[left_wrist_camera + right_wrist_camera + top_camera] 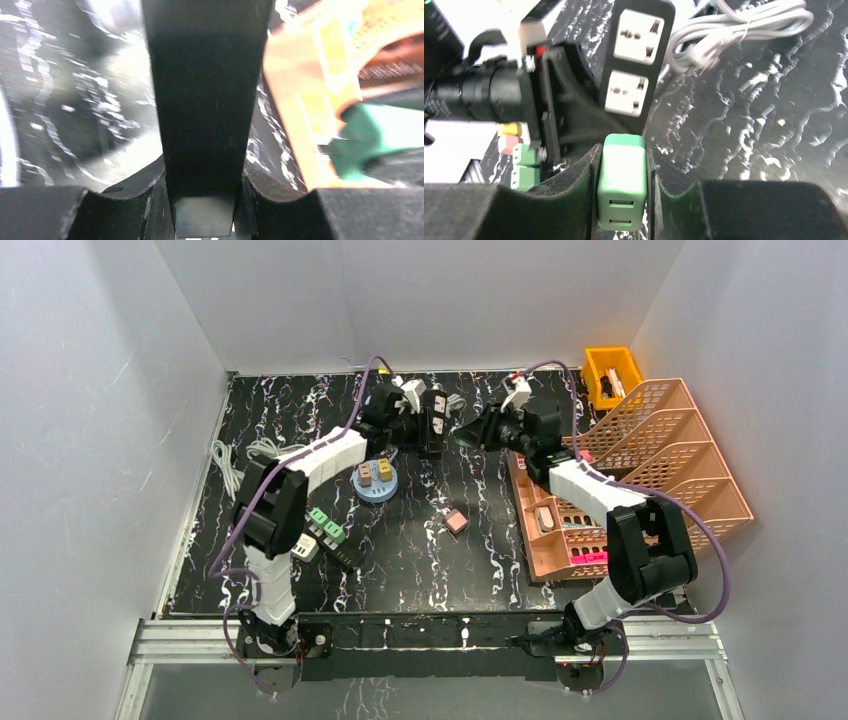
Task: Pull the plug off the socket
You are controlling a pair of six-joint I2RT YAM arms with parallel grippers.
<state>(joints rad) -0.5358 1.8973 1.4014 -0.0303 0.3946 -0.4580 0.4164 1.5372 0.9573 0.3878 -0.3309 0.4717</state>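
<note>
Left end effector (204,200): closed on black multi-socket power strip (633,65). Right end effector (622,165): clamped on green rectangular USB charger plug (622,187), clear of the strip.

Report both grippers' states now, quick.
The left gripper is closed, holding the black power strip.
The right gripper is closed on the green charger.

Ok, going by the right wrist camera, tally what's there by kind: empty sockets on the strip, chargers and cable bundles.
Empty sockets on the black power strip: 2
Chargers: 5
White cable bundle: 1
Total: 8
</note>
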